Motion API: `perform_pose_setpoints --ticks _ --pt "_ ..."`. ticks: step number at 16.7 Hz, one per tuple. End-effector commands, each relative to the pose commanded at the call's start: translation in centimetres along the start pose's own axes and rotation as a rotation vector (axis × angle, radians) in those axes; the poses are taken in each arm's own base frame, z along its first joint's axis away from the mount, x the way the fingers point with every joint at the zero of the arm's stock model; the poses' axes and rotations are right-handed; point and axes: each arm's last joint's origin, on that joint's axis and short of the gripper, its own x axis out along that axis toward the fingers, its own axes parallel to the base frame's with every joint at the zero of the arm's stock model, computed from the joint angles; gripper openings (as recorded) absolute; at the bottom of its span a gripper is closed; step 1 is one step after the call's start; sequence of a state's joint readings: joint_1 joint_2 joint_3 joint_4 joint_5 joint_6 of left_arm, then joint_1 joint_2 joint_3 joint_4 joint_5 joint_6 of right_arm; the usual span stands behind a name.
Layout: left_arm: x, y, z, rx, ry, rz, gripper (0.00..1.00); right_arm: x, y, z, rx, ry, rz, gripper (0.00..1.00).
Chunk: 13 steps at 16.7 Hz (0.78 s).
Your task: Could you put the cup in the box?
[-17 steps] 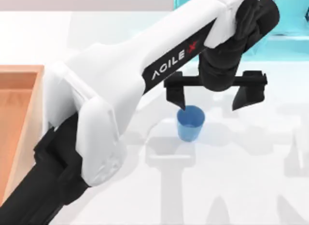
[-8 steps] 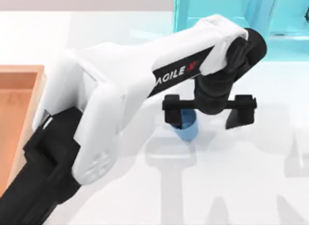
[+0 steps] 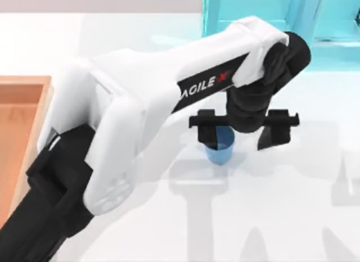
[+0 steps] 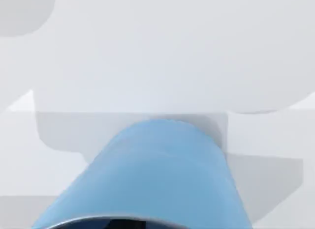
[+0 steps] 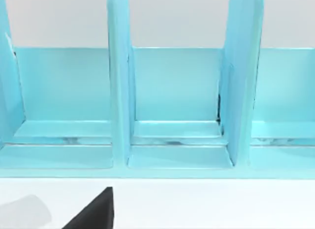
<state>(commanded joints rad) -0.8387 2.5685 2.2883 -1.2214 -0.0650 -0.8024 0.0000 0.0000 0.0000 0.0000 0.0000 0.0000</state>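
**Open hand straddles the cup's rim**

The box [image 3: 19,138] sits at the worktop's [image 3: 270,217] left edge. Well to its right the cup [image 3: 219,147] stands upright, the left hand [image 3: 241,132] spread open over it, one finger dipping inside. The cup looks light, rigid and smooth-walled; a pinch across the wall near the rim seems safest

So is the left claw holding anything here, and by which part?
Nothing is held. The left claw is open, one finger at the cup rim, the other well clear.
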Motion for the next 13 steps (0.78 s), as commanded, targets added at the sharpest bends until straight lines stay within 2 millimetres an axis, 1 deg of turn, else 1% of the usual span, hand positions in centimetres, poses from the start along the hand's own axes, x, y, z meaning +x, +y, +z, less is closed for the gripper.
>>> perform_pose_setpoints --ticks 8,9,13 --pt "0.00 0.00 0.00 0.000 0.000 0.000 0.02 0.00 0.00 0.00 0.000 0.000 0.000 1.00" --pt "0.00 0.00 0.00 0.000 0.000 0.000 0.00 0.00 0.00 0.00 0.000 0.000 0.000 1.00" --pt "0.00 0.00 0.00 0.000 0.000 0.000 0.00 0.00 0.00 0.00 0.000 0.000 0.000 1.00"
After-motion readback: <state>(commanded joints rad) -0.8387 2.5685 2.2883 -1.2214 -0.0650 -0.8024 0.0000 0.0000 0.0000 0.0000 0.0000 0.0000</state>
